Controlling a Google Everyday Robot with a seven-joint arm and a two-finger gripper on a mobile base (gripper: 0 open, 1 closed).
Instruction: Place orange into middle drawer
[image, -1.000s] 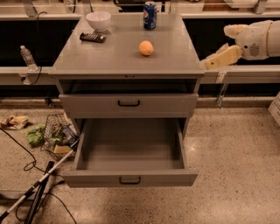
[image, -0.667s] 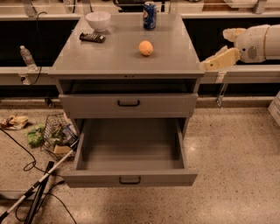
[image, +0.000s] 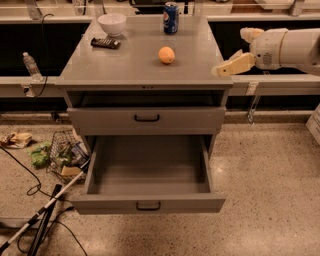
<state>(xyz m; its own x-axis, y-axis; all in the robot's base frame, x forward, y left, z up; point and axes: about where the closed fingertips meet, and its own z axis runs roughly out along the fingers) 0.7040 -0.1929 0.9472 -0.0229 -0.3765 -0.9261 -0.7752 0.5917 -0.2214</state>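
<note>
Grey metal cabinet (image: 135, 67), seen from the front and above. On its top, a little to 3 o'clock of centre: orange (image: 167, 55), lying free, touched by nothing. At 12 o'clock from it, by the far edge: blue can (image: 171, 17), upright. At 10 o'clock: white bowl (image: 112, 23), and just at 7 o'clock of that bowl a dark flat gadget (image: 105, 43). At 3 o'clock of the orange, past the top's right edge and well apart from the fruit: gripper (image: 231, 51) on a white arm (image: 290, 47), reaching in from the right, tan fingers (image: 235, 64) spread, gripping nothing. At 6 o'clock of the orange, under the top: upper drawer (image: 190, 120), dark gap above its front. Beneath that, further toward 6 o'clock: middle drawer (image: 190, 202), pulled far out, grey floor and side walls in plain sight. On the speckled ground at 9 o'clock of the open drawer: wire basket (image: 62, 157) with litter, and a white stick (image: 40, 215) slanting toward 7 o'clock.
</note>
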